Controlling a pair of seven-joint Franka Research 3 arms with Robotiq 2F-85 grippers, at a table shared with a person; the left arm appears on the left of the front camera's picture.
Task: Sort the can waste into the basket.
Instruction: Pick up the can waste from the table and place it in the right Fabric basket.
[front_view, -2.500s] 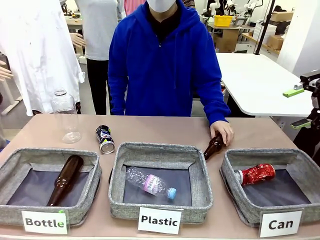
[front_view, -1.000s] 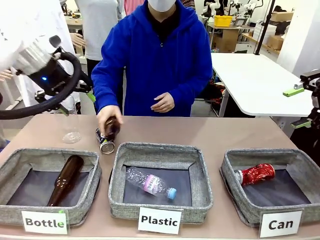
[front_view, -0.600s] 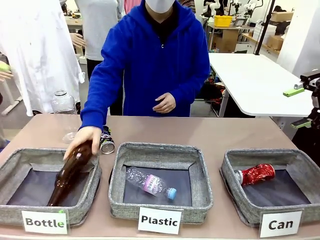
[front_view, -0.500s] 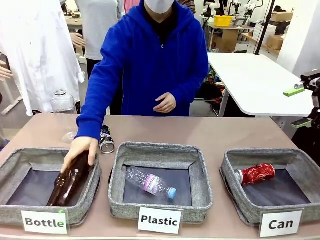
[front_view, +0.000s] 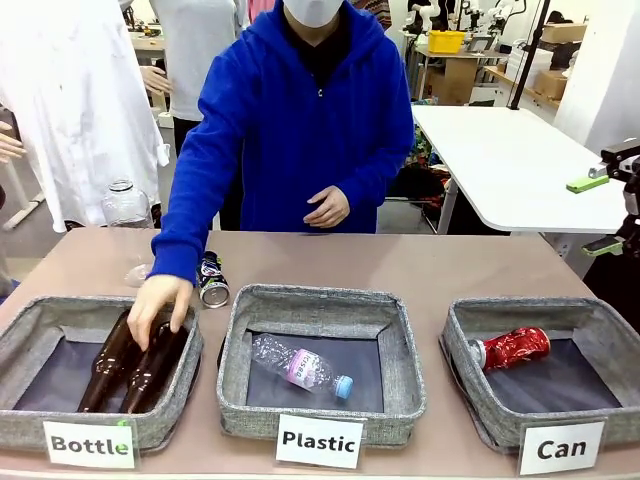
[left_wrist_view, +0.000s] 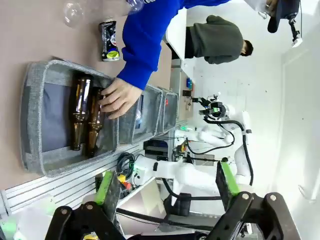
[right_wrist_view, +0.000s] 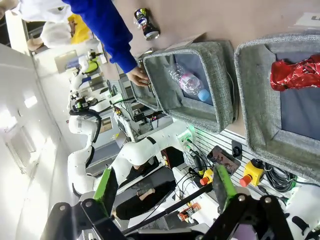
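**Second bottle laid down; one can waits outside its basket**

Since half a second ago the person's hand (front_view: 157, 303) has lowered the second brown glass bottle (front_view: 152, 368) flat beside the first brown glass bottle (front_view: 103, 362). The two now lie side by side in the grey woven-fabric basket labelled "Bottle" (front_view: 25, 320). The fingers rest on the newcomer's far end, seemingly to keep it from rolling.

The left end effector (left_wrist_view: 167, 182) hangs high to the left of that basket, green pads spread wide with nothing between them, clear of the person's reach. Behind the basket an upright clear plastic bottle (front_view: 127, 222) stands on the brown worktop (front_view: 400, 262).

Just beyond the gap between the first two baskets, the dark blue-black dented drink can (front_view: 209, 280) lies on its side on the worktop, just beside the person's sleeve. I judge it the one piece left to sort.

The middle grey basket labelled "Plastic" (front_view: 318, 298) holds a crushed clear plastic bottle with a pink label and blue cap (front_view: 300, 367).

At the right, the grey woven-fabric basket labelled "Can" (front_view: 530, 306) already holds the shiny red dented drink can (front_view: 512, 347), near its left wall. The right end effector (right_wrist_view: 165, 184) is likewise spread and empty, held high off the baskets.

The remaining can is well apart from its basket, across the whole row, so the task looks about half done.
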